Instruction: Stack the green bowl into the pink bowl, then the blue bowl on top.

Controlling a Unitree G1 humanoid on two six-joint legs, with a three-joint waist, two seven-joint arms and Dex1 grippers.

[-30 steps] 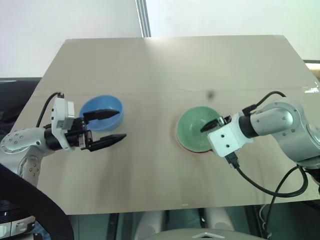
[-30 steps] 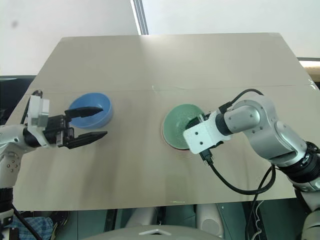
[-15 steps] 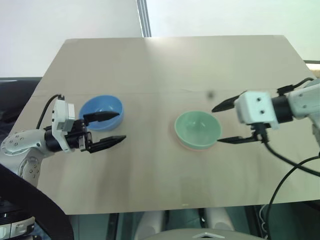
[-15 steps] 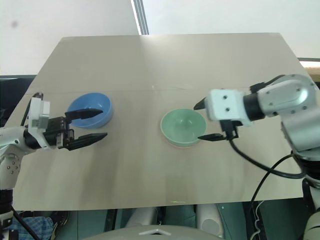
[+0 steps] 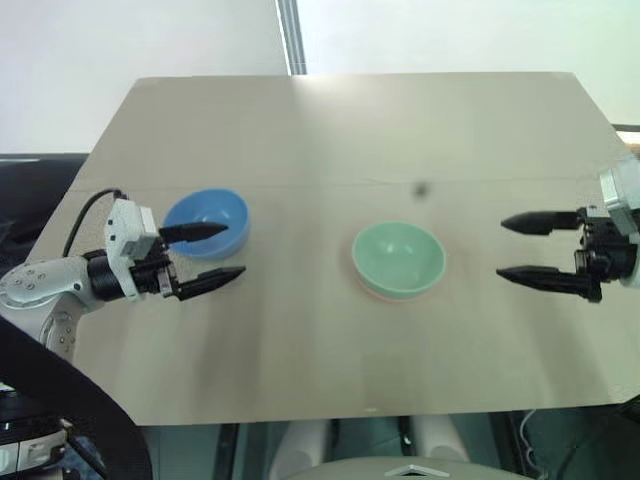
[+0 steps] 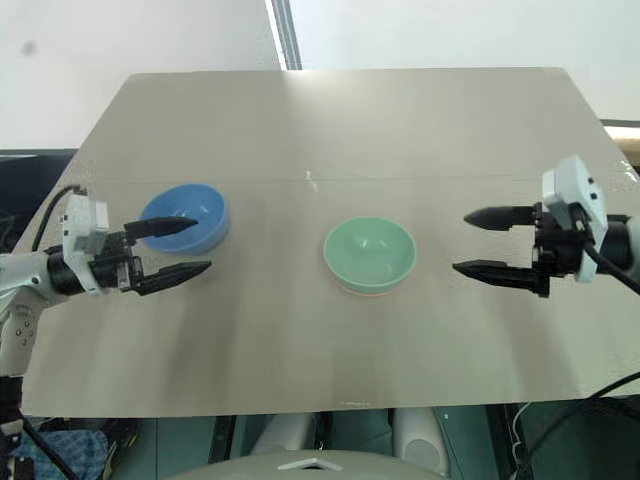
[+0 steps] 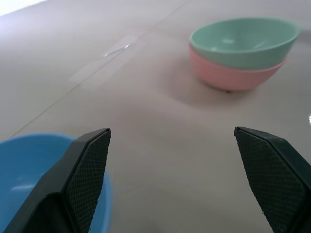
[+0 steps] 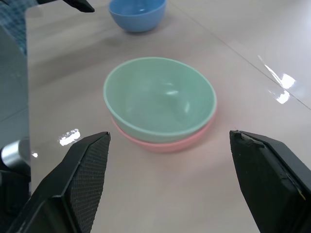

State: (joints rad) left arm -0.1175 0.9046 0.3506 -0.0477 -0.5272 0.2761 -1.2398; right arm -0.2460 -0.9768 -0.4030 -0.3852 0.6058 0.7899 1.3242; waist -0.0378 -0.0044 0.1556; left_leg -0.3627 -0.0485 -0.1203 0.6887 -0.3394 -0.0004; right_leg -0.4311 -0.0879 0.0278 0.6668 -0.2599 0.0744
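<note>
Both grippers stand spread and empty as we look down on the scene. Our left gripper (image 5: 205, 251), two black tapered fingers with cross-hatched pads, hovers at the left, pointing right, its far finger over the near rim of the blue bowl (image 5: 206, 222), a small round sky-blue bowl of smooth plastic that sits upright on the left part of the table. Our right gripper (image 5: 515, 247), of the same make, hangs at the right edge, pointing left toward the middle, well apart from any bowl.

We count three bowls, one of each colour, all alike in size and plain in surface. The green bowl (image 5: 398, 257), pale mint plastic, sits nested upright inside the pink bowl (image 7: 232, 76), salmon plastic, of which a thin rim and lower wall peek out beneath it. This pair rests near the middle of the table (image 5: 330, 130), a flat, matt beige board. Being round, the bowls have no long axis; every mouth faces up.
</note>
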